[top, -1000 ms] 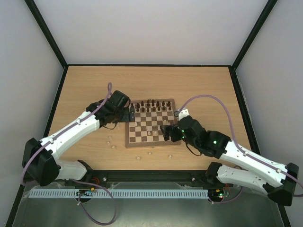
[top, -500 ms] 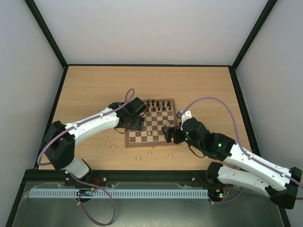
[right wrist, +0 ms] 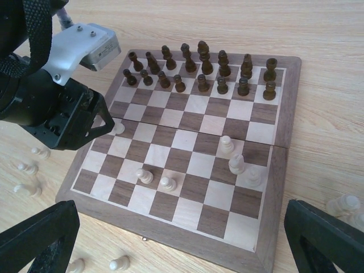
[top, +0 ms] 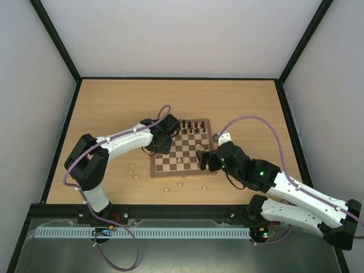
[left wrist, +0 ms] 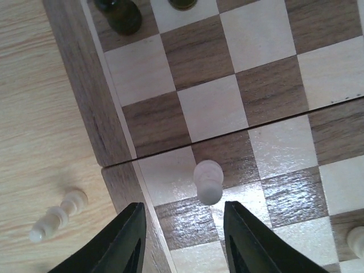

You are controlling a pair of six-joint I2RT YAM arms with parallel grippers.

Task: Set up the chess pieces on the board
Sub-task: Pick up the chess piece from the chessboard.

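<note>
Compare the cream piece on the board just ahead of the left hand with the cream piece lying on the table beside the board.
Place: the board piece is on the chessboard; the table piece is on the tabletop, outside the frame.
Pose: the board piece appears upright; the table piece lies on its side.
Reach: the board piece is just ahead of the open left hand; the table piece is off to its side.
Both are pale cream turned wood.
</note>
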